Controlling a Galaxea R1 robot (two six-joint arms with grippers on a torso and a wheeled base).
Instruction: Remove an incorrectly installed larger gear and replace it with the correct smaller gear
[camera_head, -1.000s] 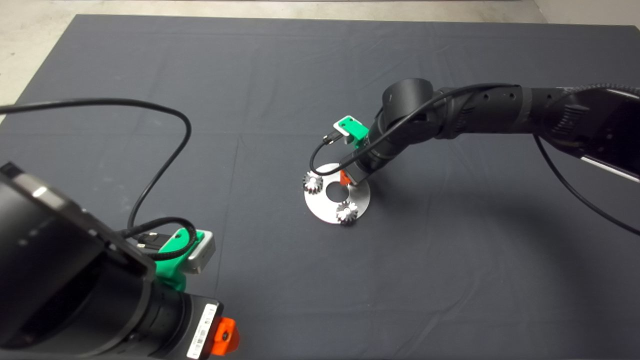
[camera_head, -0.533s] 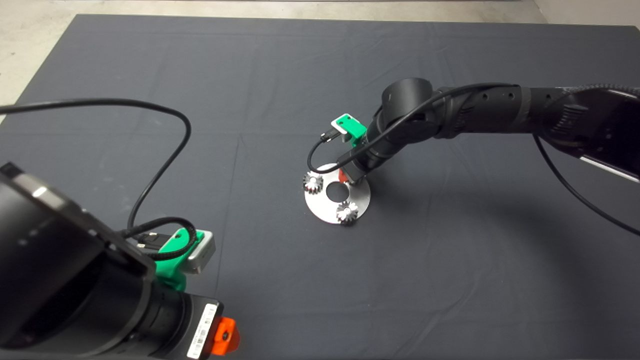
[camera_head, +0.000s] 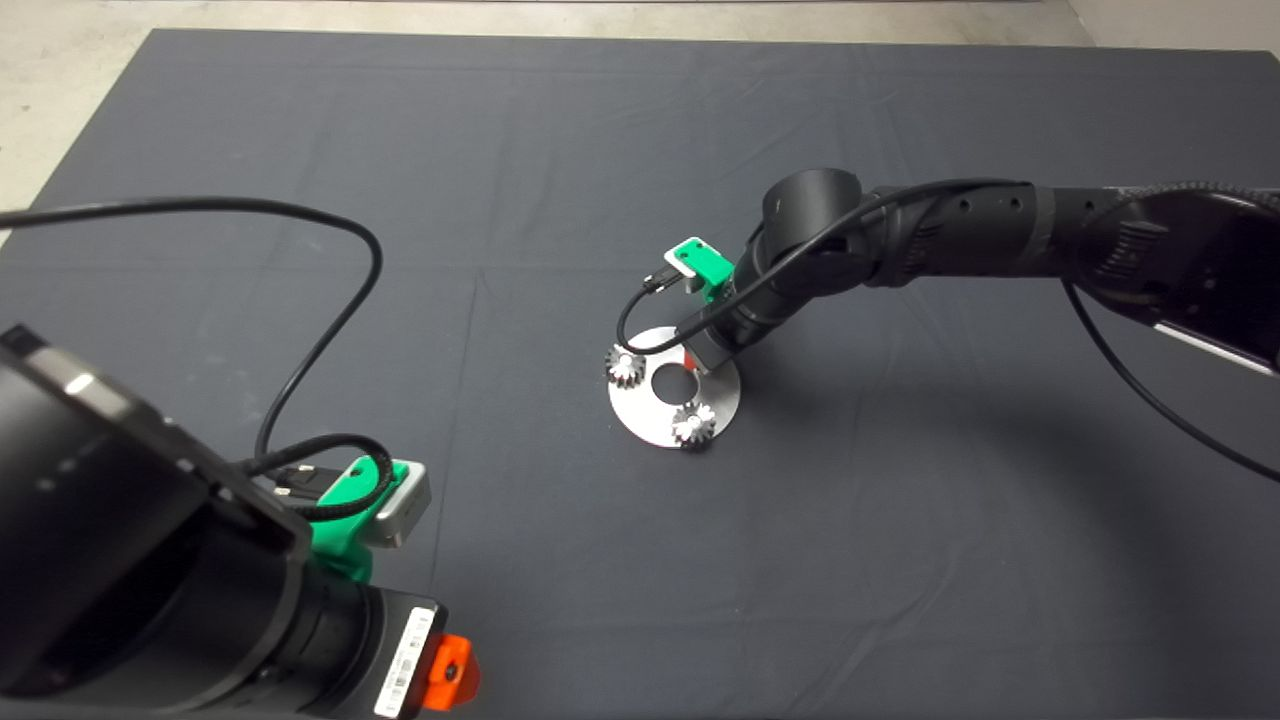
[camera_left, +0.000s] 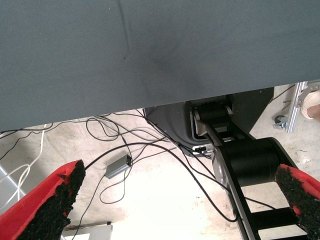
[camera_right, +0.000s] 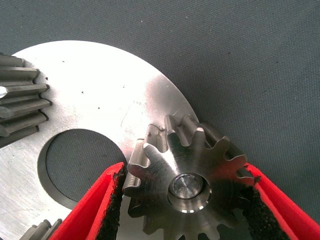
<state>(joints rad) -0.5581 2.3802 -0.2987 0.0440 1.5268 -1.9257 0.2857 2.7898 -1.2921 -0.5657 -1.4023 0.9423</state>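
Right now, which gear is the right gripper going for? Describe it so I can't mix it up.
Find the round steel plate mid-mat. The larger gear sits on its rim on a pin, between the right gripper fingers. Unlike the two smaller gears, it is wider, with flared teeth overhanging the plate's edge.

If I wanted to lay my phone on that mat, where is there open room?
The mat is bare along its far edge and near right corner. The stretch between the plate and left gripper is open too. It's crowded at the plate: two small gears sit there, and the right gripper straddles the larger gear.
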